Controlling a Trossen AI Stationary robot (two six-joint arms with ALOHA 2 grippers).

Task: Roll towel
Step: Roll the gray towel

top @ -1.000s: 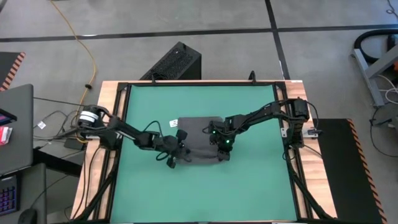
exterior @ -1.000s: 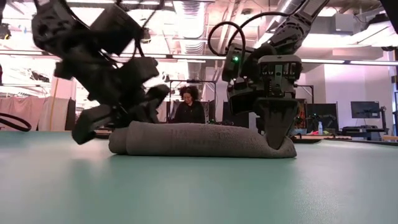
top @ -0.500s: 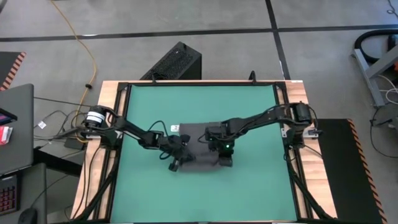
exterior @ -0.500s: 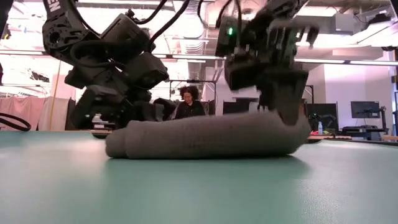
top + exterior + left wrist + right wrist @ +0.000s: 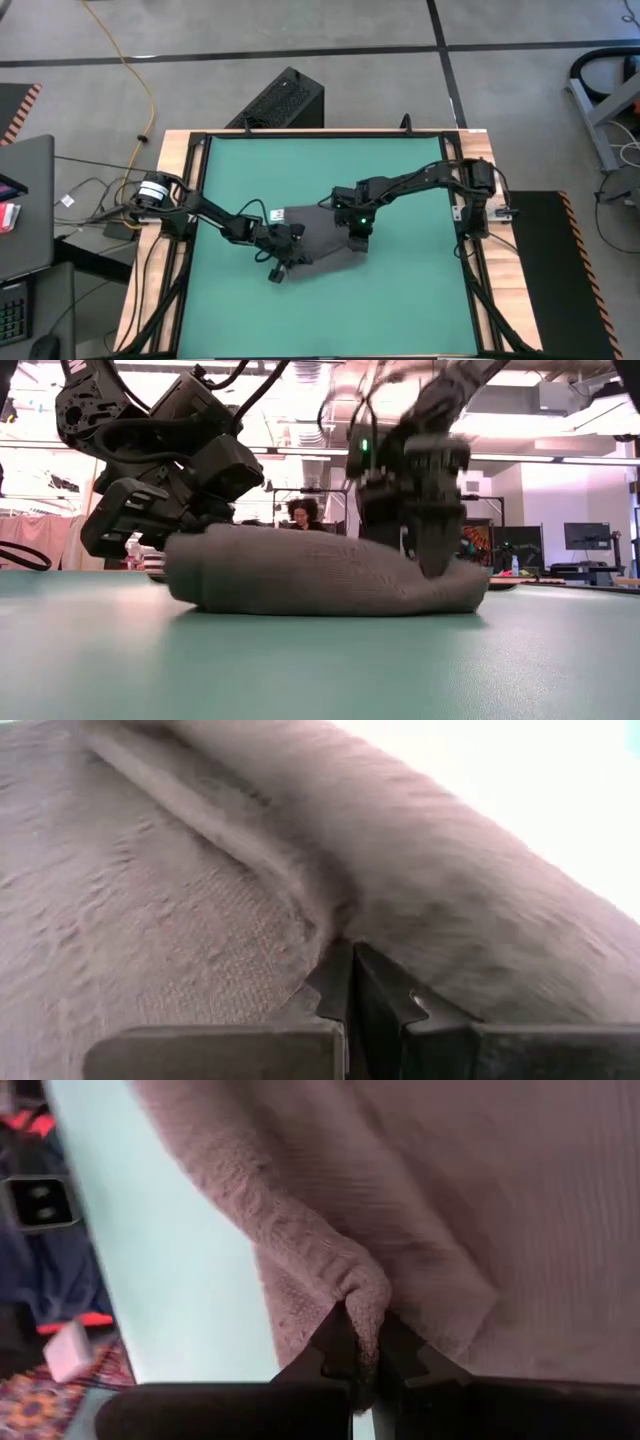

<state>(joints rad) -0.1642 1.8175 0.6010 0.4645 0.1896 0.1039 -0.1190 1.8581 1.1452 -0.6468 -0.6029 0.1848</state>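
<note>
The dark grey towel lies bunched in the middle of the green table, its underside on the tabletop; in the low view the towel is a thick, rounded lump. Its small white label shows at the far left corner. My left gripper is shut at the towel's near left end, while my right gripper is shut on its right end. In the left wrist view my left gripper has cloth filling the picture, and in the right wrist view my right gripper shows with cloth between its fingers. My left gripper has its shut fingertips at a ridge of cloth at the towel's left end, slanting down from the table's left. Whether cloth lies between the tips I cannot see plainly. The towel's left end bulges up beside the gripper. My right gripper pinches a gathered fold at the towel's right edge between its two fingers. The fingers slant down from above and from the table's right. The fold stands raised, with the cloth around it resting on the table.
Bare green tabletop lies all round the towel. A black frame edges the table. In the low view a person sits in the room far behind the table.
My right gripper has risen and drawn toward the far edge with the towel's right end. My left gripper has rolled its wrist and sunk a little at the left end. The towel has gone from a low flat roll to a taller, skewed lump.
</note>
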